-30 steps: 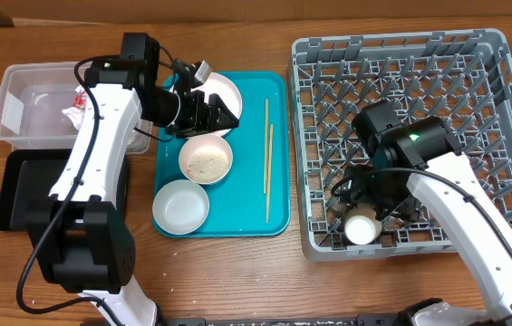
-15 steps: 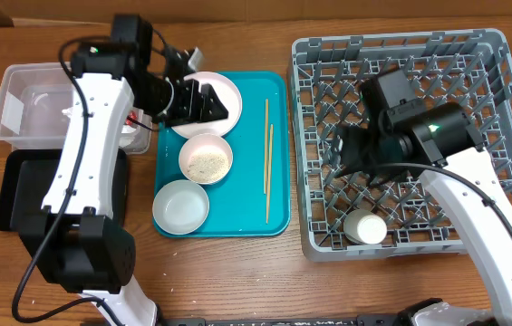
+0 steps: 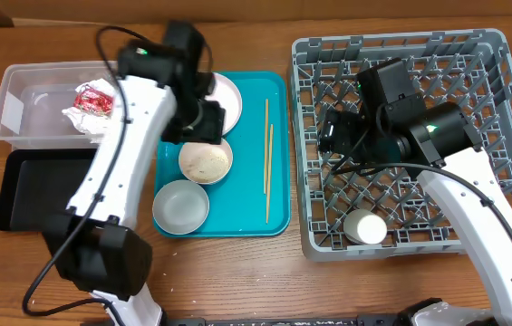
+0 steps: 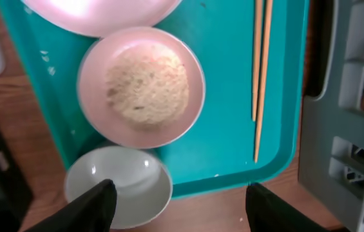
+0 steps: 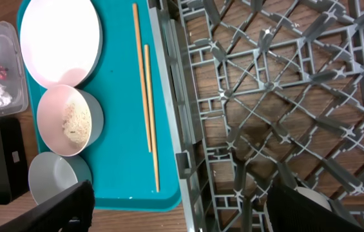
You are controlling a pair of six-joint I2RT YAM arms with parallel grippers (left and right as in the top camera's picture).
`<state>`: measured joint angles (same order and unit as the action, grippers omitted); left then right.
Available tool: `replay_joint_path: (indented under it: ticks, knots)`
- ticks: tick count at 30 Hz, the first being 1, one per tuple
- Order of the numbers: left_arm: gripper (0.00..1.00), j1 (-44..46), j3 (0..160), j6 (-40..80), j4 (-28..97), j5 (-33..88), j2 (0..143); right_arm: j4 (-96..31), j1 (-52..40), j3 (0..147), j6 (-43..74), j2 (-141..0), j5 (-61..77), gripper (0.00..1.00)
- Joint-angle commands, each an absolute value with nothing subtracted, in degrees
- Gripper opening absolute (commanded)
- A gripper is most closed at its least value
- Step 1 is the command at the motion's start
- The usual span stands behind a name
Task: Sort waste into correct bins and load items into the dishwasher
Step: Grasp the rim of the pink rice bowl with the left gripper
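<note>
The crumpled napkin with the red wrapper (image 3: 91, 101) lies in the clear tub (image 3: 20, 95). The black tray (image 3: 24, 186) sits below it. On the teal tray are the plate (image 3: 227, 89), the pink bowl holding rice (image 3: 206, 161), the grey bowl (image 3: 181, 206) and two chopsticks (image 3: 267, 158). My left gripper (image 3: 204, 124) is open and empty above the rice bowl (image 4: 142, 87) and grey bowl (image 4: 122, 187). My right gripper (image 3: 333, 131) is open and empty over the left side of the dish rack (image 3: 437, 54). The white cup (image 3: 364, 226) stands in the rack's front.
The teal tray (image 3: 242, 213) lies between the bins and the rack. In the right wrist view the rack's left wall (image 5: 169, 84) runs close beside the chopsticks (image 5: 146, 96). Bare wooden table (image 3: 237, 272) lies in front.
My right gripper has left the cup in the rack and moved up and left toward the rack's left side. My left arm has swung right over the teal tray.
</note>
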<state>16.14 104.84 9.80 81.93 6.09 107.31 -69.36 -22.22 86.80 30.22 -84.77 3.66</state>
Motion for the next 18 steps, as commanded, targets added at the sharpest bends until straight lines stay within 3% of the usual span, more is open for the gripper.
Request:
replay_joint_path:
  ticks: [1, 8, 18]
  knots:
    - [0.65, 21.08, 98.21, 13.47, 76.12, 2.92, 107.26, -69.01, -22.37, 87.72, 29.76, -84.88, 1.74, 0.87]
    - [0.50, 25.71, 86.67, 18.13, 62.50, -5.02, 107.53, -70.13, -22.26, 87.72, 29.52, -84.88, 1.56, 0.87]
    - [0.47, 25.54, 77.71, 18.59, 51.07, -5.32, 107.53, -70.76, -22.26, 87.72, 29.52, -84.88, 1.58, 0.87]
